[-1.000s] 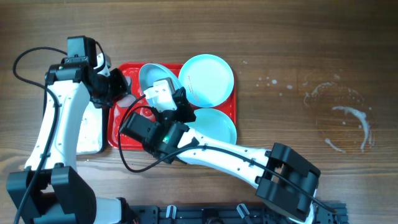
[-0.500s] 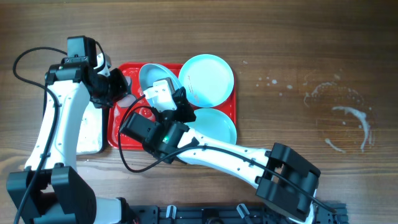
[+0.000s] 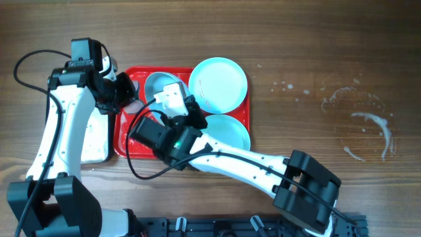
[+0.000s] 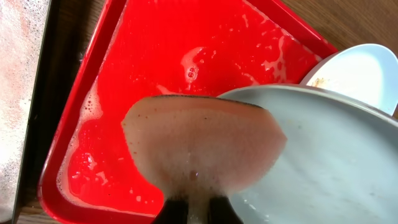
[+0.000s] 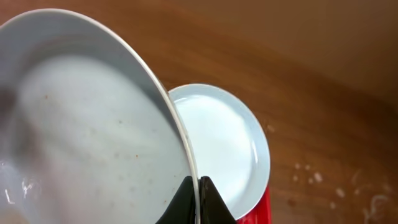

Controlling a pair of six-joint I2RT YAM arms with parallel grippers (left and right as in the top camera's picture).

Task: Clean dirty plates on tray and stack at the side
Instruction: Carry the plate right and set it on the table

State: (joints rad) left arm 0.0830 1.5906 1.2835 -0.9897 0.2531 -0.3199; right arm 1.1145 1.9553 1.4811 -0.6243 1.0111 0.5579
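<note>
As right pincer (image 5: 198, 198) clamps plate (image 5: 81, 124), left (image 4: 189, 210) clamps sponge (image 4: 202, 146).

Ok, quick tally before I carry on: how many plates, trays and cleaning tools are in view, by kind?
Pale blue plates: 3
Red tray: 1
Metal tray: 1
Sponge: 1
Total: 6

The overhead camera is looking straight down at the whole table (image 3: 329, 39). Both wrist cameras are peering in close from opposite sides, sharing the tilted plate (image 4: 323, 162) above the tray (image 4: 155, 37).
</note>
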